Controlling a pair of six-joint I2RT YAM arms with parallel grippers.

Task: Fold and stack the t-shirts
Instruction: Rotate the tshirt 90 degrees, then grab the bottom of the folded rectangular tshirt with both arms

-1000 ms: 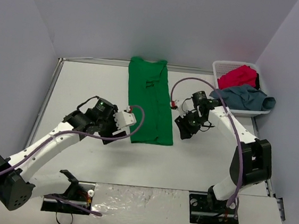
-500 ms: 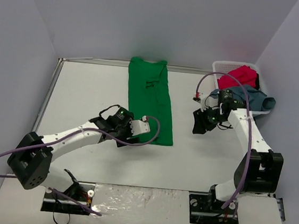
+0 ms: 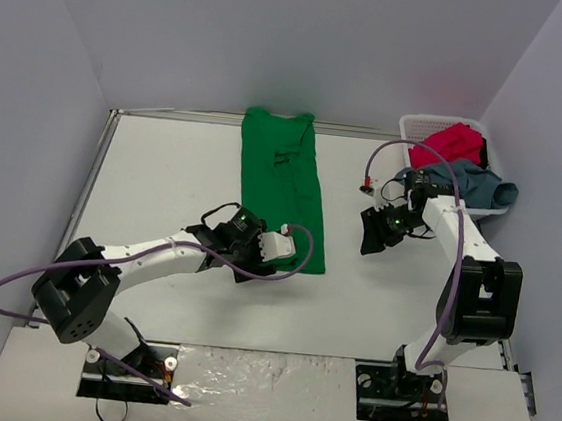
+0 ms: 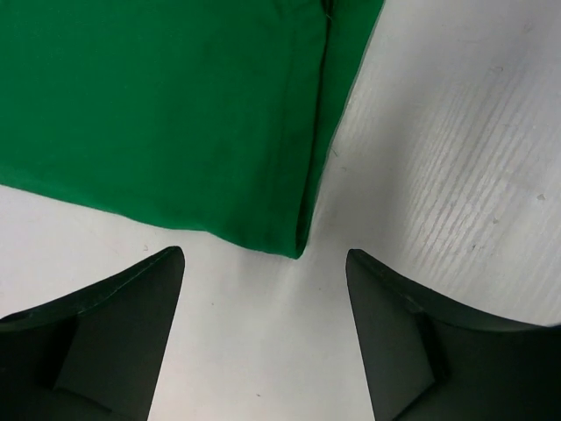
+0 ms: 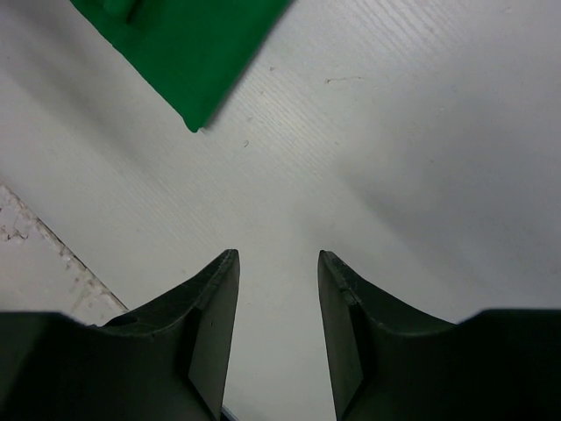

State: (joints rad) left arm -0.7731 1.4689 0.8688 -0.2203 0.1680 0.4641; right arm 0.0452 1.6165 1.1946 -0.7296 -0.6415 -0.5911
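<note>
Step in hand, as I judge it: the crosswise fold of the bright green cloth t-shirt (image 3: pixel 282 185). It lies flat as a long narrow strip running from the far edge toward mid-table. The left gripper (image 4: pixel 263 256) has its jaws wide apart and empty, aimed at the strip's near-left hem corner, which sits just ahead of the fingertips and not yet between them. The right gripper (image 5: pixel 277 256) has its jaws partly apart and holds nothing. It sits over the flat white tabletop (image 3: pixel 165 168), well apart from the strip's right edge.

Next move: you need to go low and pinch all layers at that corner. The hem is thin against the table, so expect slipping. Bring the right gripper over for the other corner.

Room: tabletop shows wide on the left of the strip, narrower on the right. The white plastic lattice basket (image 3: pixel 411 126) sits in the far-right corner and holds the crimson red cloth t-shirt (image 3: pixel 451 143). The grey-blue cloth t-shirt (image 3: pixel 462 181) drapes over its near rim, close behind the right arm, so watch that elbow. The strip's collar end is near the far table edge.
</note>
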